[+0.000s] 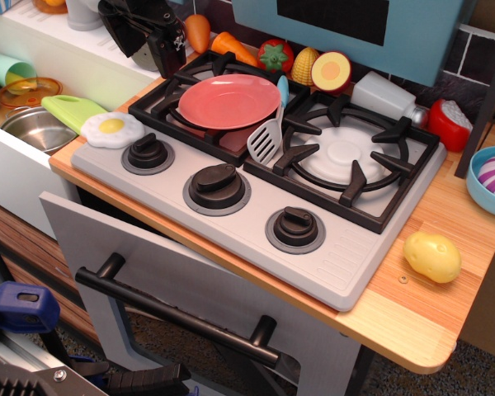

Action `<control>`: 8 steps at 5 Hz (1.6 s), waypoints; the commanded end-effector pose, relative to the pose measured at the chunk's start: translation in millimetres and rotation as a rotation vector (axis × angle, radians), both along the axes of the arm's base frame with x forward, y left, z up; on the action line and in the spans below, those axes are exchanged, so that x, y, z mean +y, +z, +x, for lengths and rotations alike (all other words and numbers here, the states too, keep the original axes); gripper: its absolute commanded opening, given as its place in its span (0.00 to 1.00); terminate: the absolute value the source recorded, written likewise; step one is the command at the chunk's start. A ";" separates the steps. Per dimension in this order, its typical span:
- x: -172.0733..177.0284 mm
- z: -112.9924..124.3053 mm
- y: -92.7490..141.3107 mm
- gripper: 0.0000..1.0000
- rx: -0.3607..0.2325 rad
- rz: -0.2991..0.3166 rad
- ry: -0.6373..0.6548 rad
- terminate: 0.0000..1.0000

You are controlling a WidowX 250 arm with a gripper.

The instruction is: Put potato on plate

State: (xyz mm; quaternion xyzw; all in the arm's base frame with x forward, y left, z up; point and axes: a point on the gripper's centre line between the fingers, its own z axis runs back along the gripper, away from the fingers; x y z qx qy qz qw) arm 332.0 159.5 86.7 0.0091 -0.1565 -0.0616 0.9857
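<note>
The pale-yellow potato (431, 256) lies on the wooden counter at the front right, beside the stove. The salmon-pink plate (228, 101) sits flat and empty on the back left burner. My black gripper (163, 45) hangs at the top left, just behind the plate and far from the potato. It holds nothing that I can see, and its dark fingers blur together, so I cannot tell whether it is open or shut.
A white spatula (266, 139) leans by the plate's right edge. A fried-egg toy (111, 129) lies at the stove's left. Carrots (200, 31), corn (304, 64) and a halved fruit (331, 71) line the back. A blue bowl (478, 186) stands far right, above the potato.
</note>
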 end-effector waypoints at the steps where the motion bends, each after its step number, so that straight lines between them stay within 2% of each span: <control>1: 0.0 0.0 0.0 1.00 0.000 0.000 0.000 0.00; 2: -43.9 -8.2 35.4 1.00 -0.006 0.084 0.053 0.00; 3: -93.1 -14.3 60.2 1.00 0.038 0.074 0.100 0.00; 4: -140.6 -28.9 47.9 1.00 0.105 -0.010 0.199 0.00; 5: -190.9 -39.7 19.9 1.00 0.101 -0.008 0.296 0.00; 6: -241.0 -37.1 6.5 1.00 0.138 -0.023 0.368 0.00; 7: -273.5 -32.3 -0.5 1.00 0.145 -0.007 0.352 0.00; 8: -295.6 -30.7 -11.5 1.00 0.120 -0.007 0.371 0.00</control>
